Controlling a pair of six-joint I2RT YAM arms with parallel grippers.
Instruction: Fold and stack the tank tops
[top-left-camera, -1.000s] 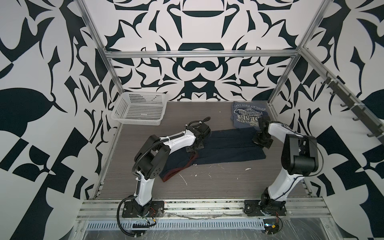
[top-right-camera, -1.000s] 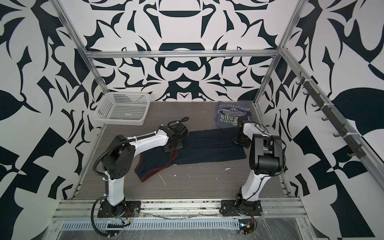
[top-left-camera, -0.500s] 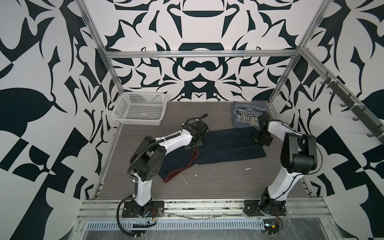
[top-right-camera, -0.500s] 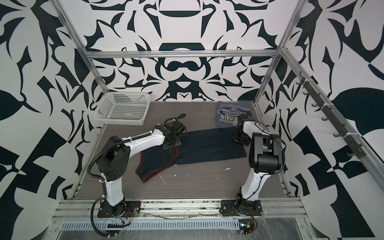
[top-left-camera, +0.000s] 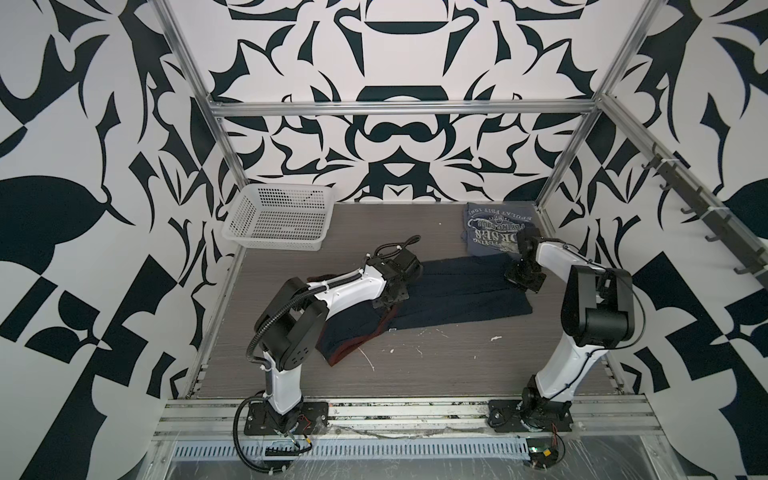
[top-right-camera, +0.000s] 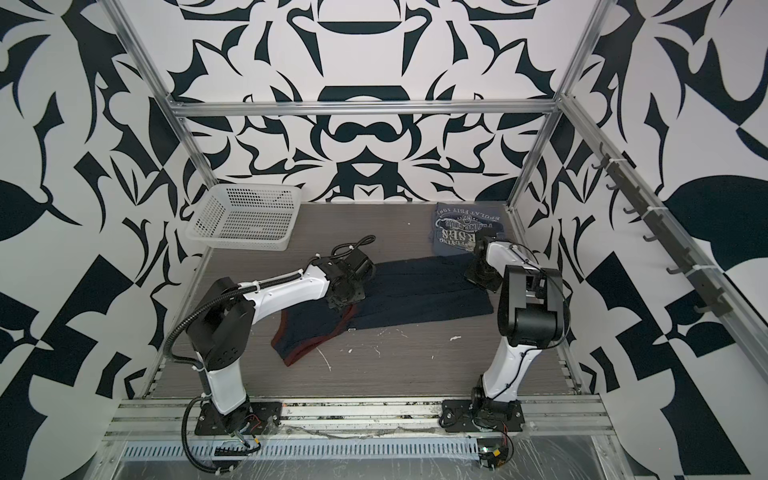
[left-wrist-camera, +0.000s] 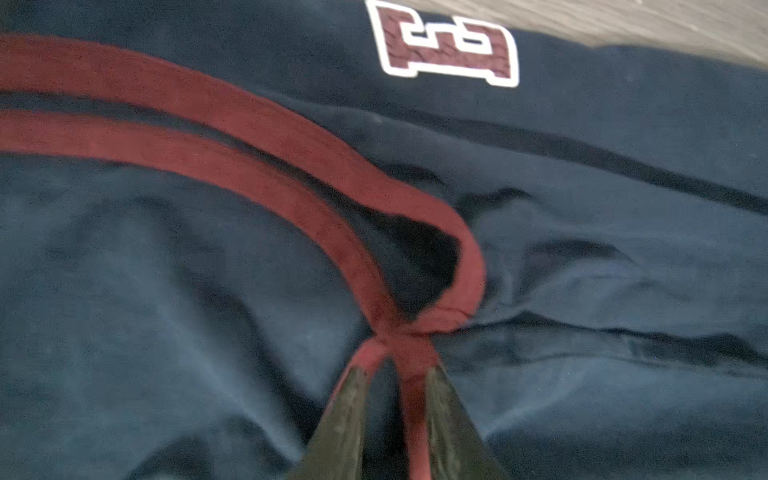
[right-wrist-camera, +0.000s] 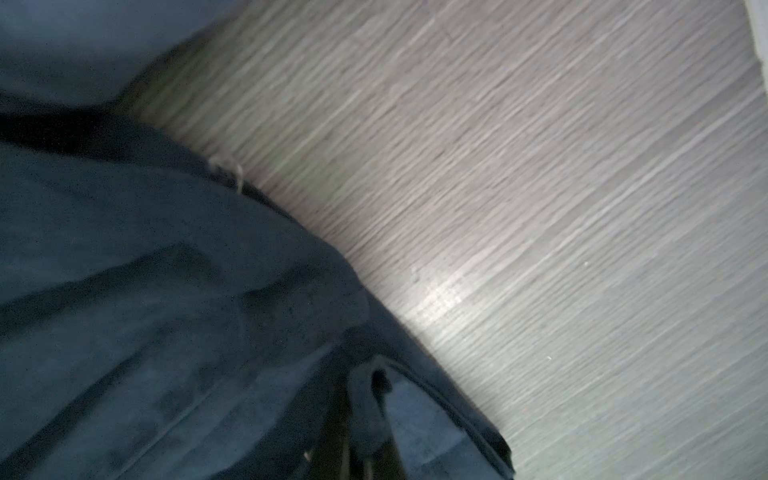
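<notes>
Navy top (top-left-camera: 457, 291) lies lengthwise across the middle of the worktop (top-left-camera: 436, 365). Its end with the red trim (left-wrist-camera: 249, 124) points toward the left edge, its plain end toward the right edge.

Left gripper (left-wrist-camera: 392, 370) sits low over the trimmed end. Its jaws stand a little apart and a strip of the trim runs between the fingers (left-wrist-camera: 345, 424), with a gap on one side. We cannot tell whether the strip is pressed. We note a red, white-edged number patch (left-wrist-camera: 449, 41) beyond it.

Right gripper (right-wrist-camera: 361, 436) is closed, with navy cloth bunched at its tips, at the top's right end next to bare worktop.

Grey top (top-left-camera: 494, 228) lies folded, print up, in the far right corner. White basket (top-left-camera: 278, 220) sits in the far left corner.
</notes>
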